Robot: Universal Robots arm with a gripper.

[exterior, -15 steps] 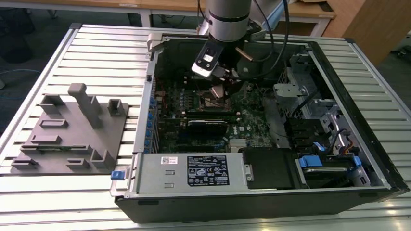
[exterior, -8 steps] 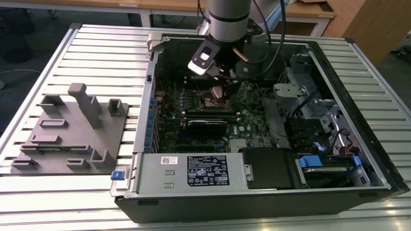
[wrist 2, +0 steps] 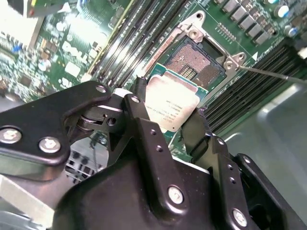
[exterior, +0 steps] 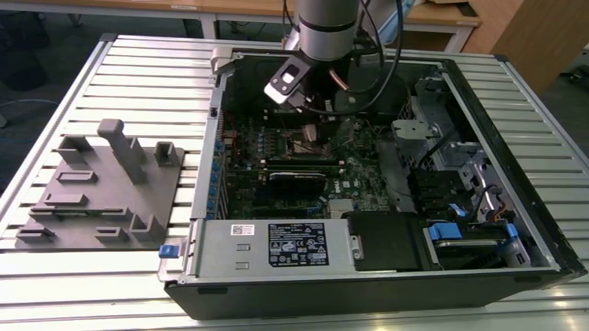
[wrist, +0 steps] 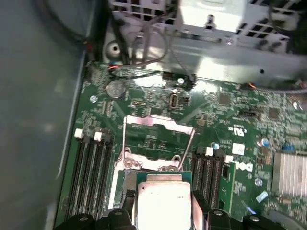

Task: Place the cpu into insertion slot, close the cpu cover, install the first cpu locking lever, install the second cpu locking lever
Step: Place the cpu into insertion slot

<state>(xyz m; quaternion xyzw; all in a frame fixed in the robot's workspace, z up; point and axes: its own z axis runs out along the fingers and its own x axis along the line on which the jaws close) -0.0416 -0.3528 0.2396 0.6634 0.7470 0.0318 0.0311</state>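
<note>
Gripper (wrist 2: 170, 108) of black jointed metal clenches the flat silver-grey square cpu (wrist: 163, 199); we see the dark-centred, silver-rimmed insertion slot (wrist 2: 199, 64) close by.

You see the gripper (wrist 2: 169, 104) with its two black fingers (wrist 2: 140, 109) pressed against opposite edges of the chip (wrist 2: 172, 106), whose silver top faces you. The chip is not seated. It overlaps the near edge of the socket (wrist 2: 197, 64), which lies bare, dark centre and gold contacts inside a silver rim. Long memory slots (wrist 2: 139, 33) run beside it on the green board (wrist 2: 53, 57). A thin metal rod (wrist 2: 273, 74) slants from one corner.
</note>
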